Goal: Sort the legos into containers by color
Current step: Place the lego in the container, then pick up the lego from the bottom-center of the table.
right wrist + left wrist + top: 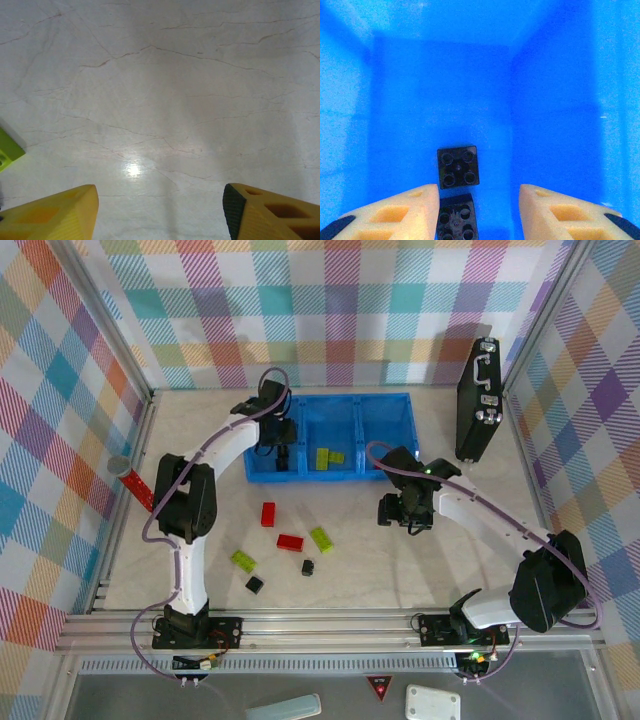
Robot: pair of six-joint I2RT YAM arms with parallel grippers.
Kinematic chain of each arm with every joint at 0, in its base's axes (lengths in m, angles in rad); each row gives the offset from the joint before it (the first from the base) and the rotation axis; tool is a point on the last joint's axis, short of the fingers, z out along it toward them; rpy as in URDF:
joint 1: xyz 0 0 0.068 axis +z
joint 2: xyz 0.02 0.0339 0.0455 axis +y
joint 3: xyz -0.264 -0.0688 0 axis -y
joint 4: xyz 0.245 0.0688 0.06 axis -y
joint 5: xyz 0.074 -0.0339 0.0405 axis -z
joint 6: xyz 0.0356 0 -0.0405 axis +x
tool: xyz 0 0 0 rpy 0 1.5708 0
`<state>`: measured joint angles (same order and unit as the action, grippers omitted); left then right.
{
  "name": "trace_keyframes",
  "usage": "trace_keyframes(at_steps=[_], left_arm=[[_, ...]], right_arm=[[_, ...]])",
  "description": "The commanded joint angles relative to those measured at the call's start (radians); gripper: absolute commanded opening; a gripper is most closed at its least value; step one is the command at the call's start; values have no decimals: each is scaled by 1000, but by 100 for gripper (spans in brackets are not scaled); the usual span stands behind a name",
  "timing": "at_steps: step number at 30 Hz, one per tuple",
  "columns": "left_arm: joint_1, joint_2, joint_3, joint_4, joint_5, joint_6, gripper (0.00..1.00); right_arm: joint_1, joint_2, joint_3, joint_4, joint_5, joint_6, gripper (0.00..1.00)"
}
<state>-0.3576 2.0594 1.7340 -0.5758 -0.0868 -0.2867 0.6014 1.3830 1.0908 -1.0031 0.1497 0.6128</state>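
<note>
The blue tray (405, 405) holds three containers side by side. My left gripper (283, 457) hangs inside the left one, jaws apart. In the left wrist view that gripper (479, 190) is open above the blue floor, holding nothing. One black lego (458, 166) lies just ahead of it, and a second black lego (456, 217) lies by the left finger. Lime legos (326, 456) lie in the middle container. My right gripper (404, 515) stands open over bare table (165, 100), with a lime lego's (7, 150) corner at the left edge of its view.
Loose on the table are two red legos (268, 514) (290, 543), two lime ones (321, 539) (243, 560) and two black ones (308, 567) (255, 584). A red cylinder (135, 485) lies at the left wall. A black case (478, 400) stands at the back right.
</note>
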Motion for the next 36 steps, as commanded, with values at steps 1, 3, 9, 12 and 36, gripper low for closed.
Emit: trace_keyframes(at_steps=[1, 3, 9, 12, 36], left_arm=[[8, -79, -27, -41, 14, 15, 46], [9, -110, -44, -48, 13, 20, 46], [21, -234, -128, -76, 10, 44, 46], [46, -306, -192, -84, 24, 43, 47], [261, -734, -542, -197, 32, 133, 49]], right_arm=[[19, 29, 41, 2, -18, -14, 68], [30, 45, 52, 6, -22, -13, 68], [79, 118, 108, 27, -54, -22, 68], [114, 171, 149, 31, -54, -27, 68], [330, 619, 536, -19, -84, -84, 64]])
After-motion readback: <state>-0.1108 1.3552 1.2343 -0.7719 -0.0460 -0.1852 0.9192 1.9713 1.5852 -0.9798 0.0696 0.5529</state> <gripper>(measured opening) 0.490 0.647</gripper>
